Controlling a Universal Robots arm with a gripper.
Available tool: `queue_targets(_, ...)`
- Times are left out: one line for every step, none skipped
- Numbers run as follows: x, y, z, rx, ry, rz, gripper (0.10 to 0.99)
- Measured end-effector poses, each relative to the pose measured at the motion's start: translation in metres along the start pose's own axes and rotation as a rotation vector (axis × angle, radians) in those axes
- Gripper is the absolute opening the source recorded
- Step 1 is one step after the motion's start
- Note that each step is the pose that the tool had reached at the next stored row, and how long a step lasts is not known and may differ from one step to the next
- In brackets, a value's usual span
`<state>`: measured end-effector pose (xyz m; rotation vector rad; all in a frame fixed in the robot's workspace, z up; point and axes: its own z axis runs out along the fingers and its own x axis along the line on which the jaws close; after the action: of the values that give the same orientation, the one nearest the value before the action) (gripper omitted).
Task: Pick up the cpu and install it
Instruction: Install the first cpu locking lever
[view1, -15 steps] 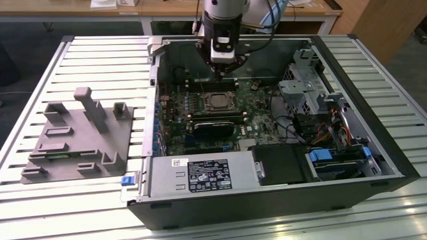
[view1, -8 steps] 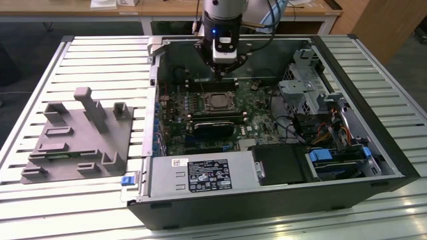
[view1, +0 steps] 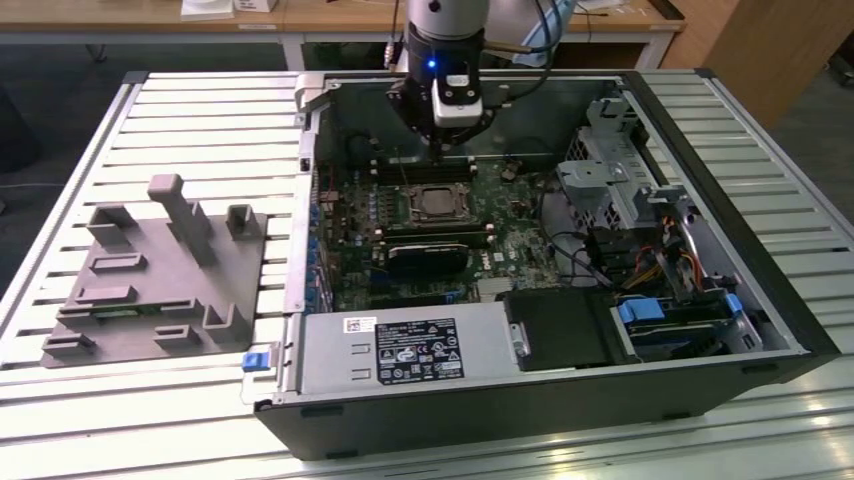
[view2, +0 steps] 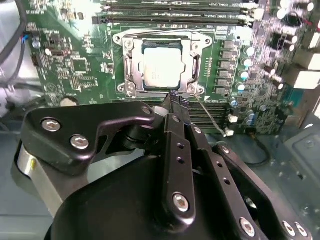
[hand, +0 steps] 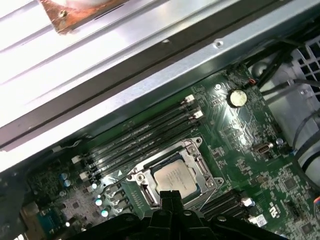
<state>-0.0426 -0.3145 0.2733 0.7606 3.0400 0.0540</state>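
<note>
The cpu (view1: 434, 203) lies flat inside the metal-framed socket (view1: 410, 190) on the green motherboard, silver top up. In both wrist views the cpu (view2: 162, 67) (hand: 175, 180) sits squarely in the socket frame (view2: 131, 75). My gripper (view1: 447, 150) hangs above the board, just behind the socket toward the memory slots. Its black fingers (view2: 175, 107) are pressed together with nothing between them, and their tips (hand: 170, 196) stand over the socket's edge, apart from the chip.
The open computer case (view1: 694, 140) lies on a slatted table. A grey fixture block (view1: 154, 270) with upright posts stands at the exterior view's left. Memory slots (view1: 427, 165), a drive cage (view1: 607, 180), cables (view1: 627, 265) and the power supply (view1: 400, 350) surround the socket.
</note>
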Motion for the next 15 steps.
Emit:
queue_targets(0.0000, 0.0000, 0.0001, 0.000, 0.0006, -0.018, 0.106)
queue_targets(0.0000, 0.0000, 0.0002, 0.000, 0.0013, -0.036, 0.106)
queue_targets(0.0000, 0.0000, 0.0002, 0.000, 0.0019, -0.054, 0.106)
queue_targets(0.0000, 0.0000, 0.0003, 0.000, 0.0026, -0.073, 0.106)
queue_targets(0.0000, 0.0000, 0.0003, 0.000, 0.0031, -0.090, 0.106)
queue_targets(0.0000, 0.0000, 0.0004, 0.000, 0.0037, -0.106, 0.106)
queue_targets(0.0000, 0.0000, 0.0004, 0.000, 0.0042, -0.121, 0.106)
queue_targets(0.0000, 0.0000, 0.0005, 0.000, 0.0048, -0.135, 0.106)
queue_targets(0.0000, 0.0000, 0.0005, 0.000, 0.0052, -0.150, 0.106)
queue_targets(0.0000, 0.0000, 0.0005, 0.000, 0.0056, -0.162, 0.106)
queue_targets(0.0000, 0.0000, 0.0005, 0.000, 0.0059, -0.172, 0.106)
queue_targets(0.0000, 0.0000, 0.0006, 0.000, 0.0062, -0.181, 0.106)
queue_targets(0.0000, 0.0000, 0.0006, 0.000, 0.0065, -0.189, 0.106)
queue_targets(0.0000, 0.0000, 0.0006, 0.000, 0.0068, -0.196, 0.106)
queue_targets(0.0000, 0.0000, 0.0006, 0.000, 0.0071, -0.204, 0.106)
